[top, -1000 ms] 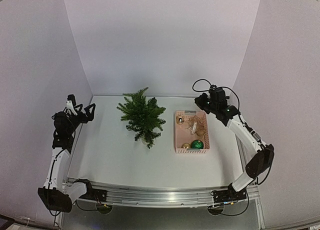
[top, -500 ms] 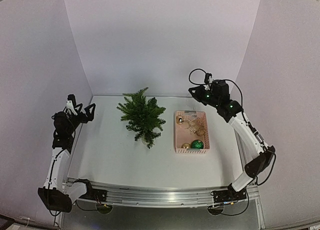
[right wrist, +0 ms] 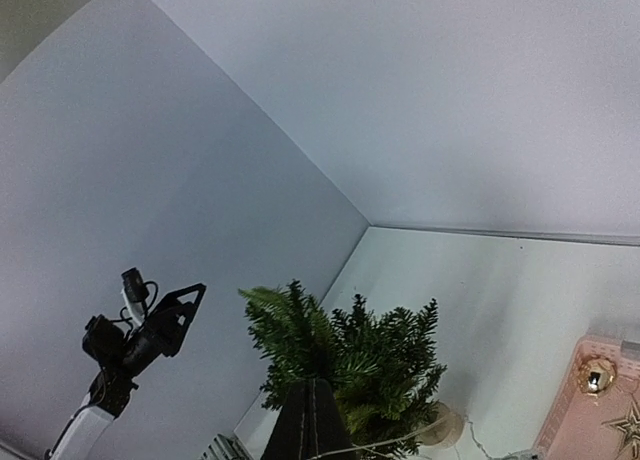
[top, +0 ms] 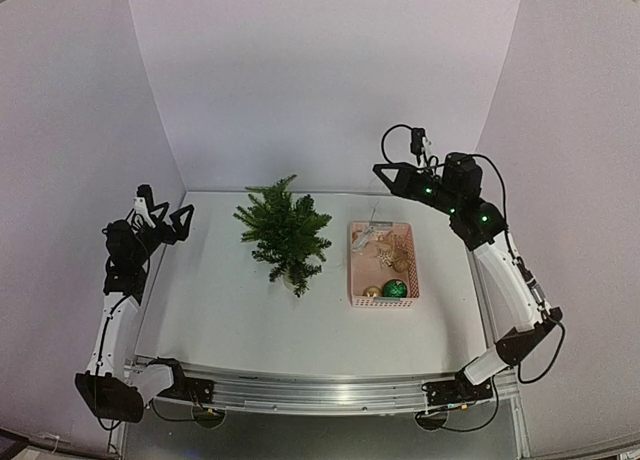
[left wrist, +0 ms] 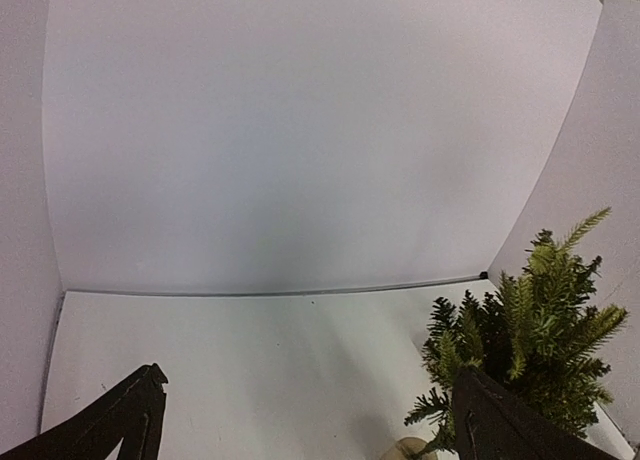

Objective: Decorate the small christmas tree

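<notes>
The small christmas tree (top: 285,236) stands on the white table left of centre, dark green and bushy, with a pale base (right wrist: 441,425). My right gripper (top: 381,170) hangs high above the back of the pink basket (top: 356,270). It is shut on a thin pale string (right wrist: 400,443) that trails down toward the basket. In the right wrist view the tree (right wrist: 350,355) lies just beyond the closed fingertips (right wrist: 312,405). At the table's left edge my left gripper (top: 166,206) is raised and open, holding nothing. Its wrist view shows the tree (left wrist: 530,330) to the right.
The basket holds a green ball (top: 395,289), a gold ball (top: 372,292) and a gold star (top: 384,248). White walls close in the table at the back and on both sides. The left arm (right wrist: 135,338) shows in the right wrist view.
My right arm has risen and swung back and leftward above the basket, drawing the thin string up with it. The left arm has stayed still and open.
</notes>
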Robot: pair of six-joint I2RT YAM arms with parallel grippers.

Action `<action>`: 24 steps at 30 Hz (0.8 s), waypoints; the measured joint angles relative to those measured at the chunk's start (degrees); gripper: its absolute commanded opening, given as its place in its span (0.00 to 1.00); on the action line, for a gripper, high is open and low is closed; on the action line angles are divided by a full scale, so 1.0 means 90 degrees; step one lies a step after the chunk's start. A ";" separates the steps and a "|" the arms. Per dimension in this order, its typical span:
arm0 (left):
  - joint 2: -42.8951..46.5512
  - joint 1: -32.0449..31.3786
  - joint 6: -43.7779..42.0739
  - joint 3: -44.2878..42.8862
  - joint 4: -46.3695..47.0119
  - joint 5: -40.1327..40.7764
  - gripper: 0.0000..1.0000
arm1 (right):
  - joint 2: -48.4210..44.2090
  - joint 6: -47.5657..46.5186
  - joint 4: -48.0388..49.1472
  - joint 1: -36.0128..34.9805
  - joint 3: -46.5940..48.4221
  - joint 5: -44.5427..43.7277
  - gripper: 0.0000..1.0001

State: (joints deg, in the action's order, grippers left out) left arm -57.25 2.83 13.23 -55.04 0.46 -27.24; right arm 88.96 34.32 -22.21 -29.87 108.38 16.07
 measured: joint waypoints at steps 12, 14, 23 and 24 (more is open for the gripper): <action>-0.0193 -0.0435 -0.0169 -0.1231 -0.0216 -0.1497 0.96 | -0.1050 -0.0137 -0.0519 -0.0437 -0.0454 0.1770 0.00; -0.0293 -0.0746 -0.0300 -0.1534 -0.0386 -0.1707 0.95 | -0.1171 -0.0114 -0.0618 -0.0566 -0.0558 0.1981 0.00; -0.0711 -0.2355 -0.0747 -0.2410 -0.1377 -0.2294 0.91 | -0.1368 -0.0035 -0.0735 -0.1829 -0.1492 0.2117 0.00; -0.0748 -0.2614 -0.0861 -0.2456 -0.1556 -0.2308 0.91 | -0.1340 -0.0037 -0.0713 -0.2018 -0.1602 0.2069 0.00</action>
State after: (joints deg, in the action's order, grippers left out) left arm -63.98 -20.70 5.49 -77.14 -13.54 -48.01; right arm 76.90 33.99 -28.63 -48.03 93.96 34.69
